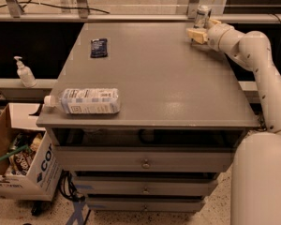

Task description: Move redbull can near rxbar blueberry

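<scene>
At the far left, a white pump bottle [24, 73] is seen standing on a low ledge, and below it a cardboard box [19, 172] is set on the floor beside the cabinet. On the grey tabletop [154, 83], a clear plastic bottle [86, 101] is laid on its side near the front-left corner, its cap pointed left. Further back on the left side, the rxbar blueberry [99, 47] is laid flat (a small dark wrapper, well apart from the bottle). The wide middle of the top lies between it and the right side. Under the top, drawers [145, 163] are stacked.

At the back-right corner, the redbull can [202, 16] is stood upright at the table's far edge, well apart from the rxbar blueberry. Just in front of the can, low over the table, the gripper [198, 33] is held; it is half open and being closed, but whether the can is touched cannot be told. The white arm [255, 55] is brought in from the right, bent at the elbow, the forearm reached leftward and back over the table's right edge.
</scene>
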Action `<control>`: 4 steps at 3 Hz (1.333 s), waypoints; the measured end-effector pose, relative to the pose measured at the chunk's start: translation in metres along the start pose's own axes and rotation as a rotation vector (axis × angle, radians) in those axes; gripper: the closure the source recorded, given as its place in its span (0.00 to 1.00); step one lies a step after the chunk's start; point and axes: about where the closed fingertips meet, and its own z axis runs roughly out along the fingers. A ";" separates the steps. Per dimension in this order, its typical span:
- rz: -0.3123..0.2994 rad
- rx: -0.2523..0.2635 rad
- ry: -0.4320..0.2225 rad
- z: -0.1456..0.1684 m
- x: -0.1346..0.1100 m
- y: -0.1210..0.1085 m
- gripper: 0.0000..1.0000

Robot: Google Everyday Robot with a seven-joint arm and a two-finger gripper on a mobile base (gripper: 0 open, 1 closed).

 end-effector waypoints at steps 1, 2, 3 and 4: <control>-0.008 0.012 -0.003 0.000 0.000 -0.004 0.64; 0.001 0.016 0.000 -0.002 -0.002 -0.007 0.88; 0.022 0.004 -0.009 -0.008 -0.017 -0.005 1.00; 0.069 -0.025 -0.015 -0.017 -0.036 0.007 1.00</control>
